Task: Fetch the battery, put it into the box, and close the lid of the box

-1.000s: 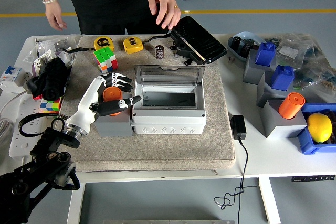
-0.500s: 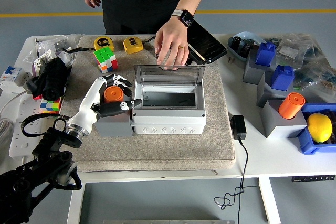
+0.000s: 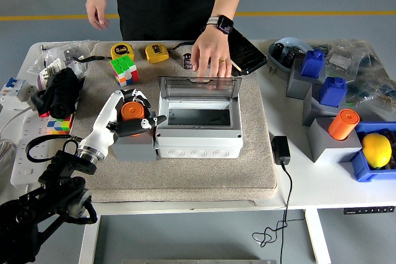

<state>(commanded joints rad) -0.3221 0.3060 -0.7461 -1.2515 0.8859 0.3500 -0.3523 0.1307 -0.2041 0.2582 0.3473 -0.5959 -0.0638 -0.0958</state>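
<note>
so we're on the fetch step, i'd say. low in the left of the frame the black arm runs up to the left hand (image 3: 131,115), whose fingers are curled around the orange battery (image 3: 132,111) sitting on a grey block (image 3: 133,145) just left of the box (image 3: 198,129). looks like a proper grasp, though the fingertips are small here so i can't swear it's firm. the right hand isn't in the picture at all.

the box sits mid-frame on the beige mat (image 3: 185,171), open, its clear lid (image 3: 199,88) standing up at the back. next move, as i read it: lift the battery clear of the block, carry it right over the box wall, and set it down inside; then the lid has to swing forward.

further back, a person's hand (image 3: 213,54) hovers right at the lid's top edge, and their other hand (image 3: 97,13) hangs in the upper left.

count: one box, two orange batteries (the second one (image 3: 343,124) at the right), two yellow tape measures (image 3: 139,51).
</note>
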